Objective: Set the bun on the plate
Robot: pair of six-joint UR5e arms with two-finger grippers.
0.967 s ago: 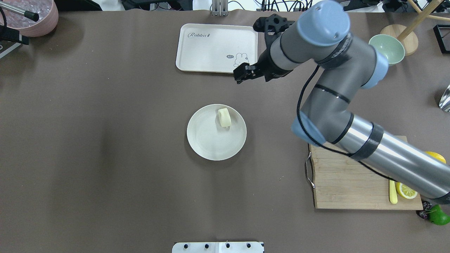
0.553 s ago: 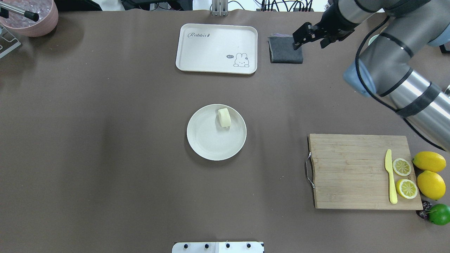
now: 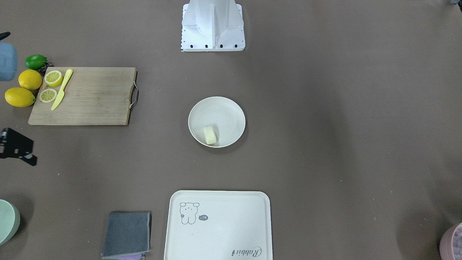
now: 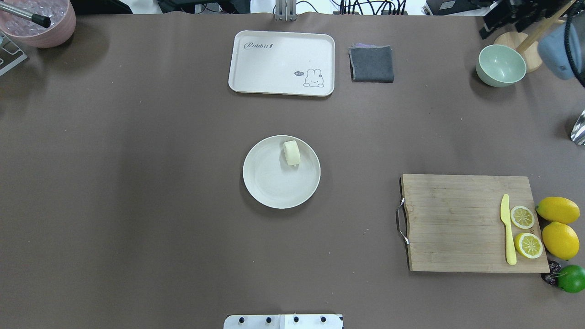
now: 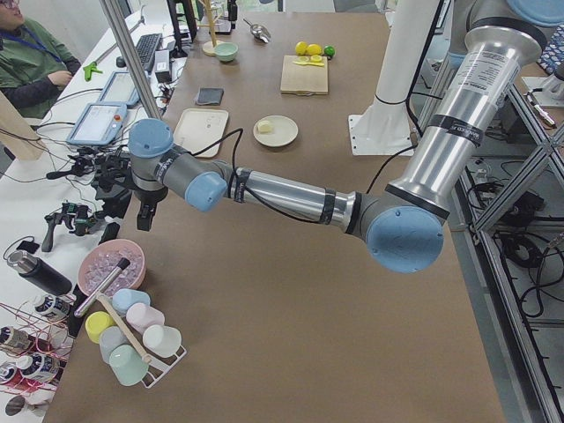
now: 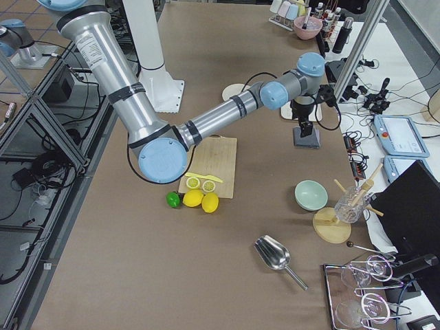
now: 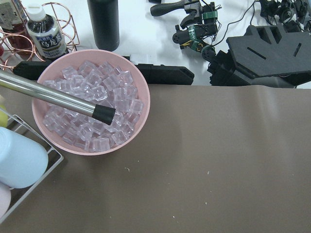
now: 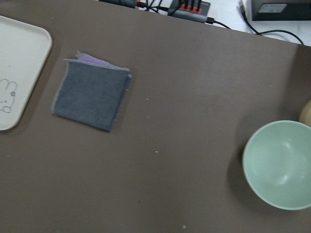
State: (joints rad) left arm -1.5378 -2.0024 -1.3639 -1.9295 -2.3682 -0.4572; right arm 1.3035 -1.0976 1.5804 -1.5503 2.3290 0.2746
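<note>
The pale cream bun (image 4: 291, 152) lies inside the round off-white plate (image 4: 269, 183) at the table's middle, on the plate's far side next to the rim. It also shows as the bun (image 3: 209, 135) on the plate (image 3: 220, 112) from the front. My right gripper (image 4: 498, 17) hangs far off at the table's far right corner, near the green bowl. In the front-facing view its two black fingers (image 3: 31, 145) stand apart with nothing between them. My left gripper (image 5: 145, 211) shows only in the exterior left view, by the pink ice bowl; I cannot tell whether it is open or closed.
A cream tray (image 4: 281, 63) with a rabbit drawing and a folded grey cloth (image 4: 371, 64) lie at the far edge. A green bowl (image 4: 501, 65) stands far right. A cutting board (image 4: 457, 224) with knife, lemon halves, lemons and a lime sits near right. A pink ice bowl (image 4: 41, 23) is far left.
The right arm has swung away from above the tray to the far right corner, clearing the cloth and cutting board. Bun and plate have not moved.
</note>
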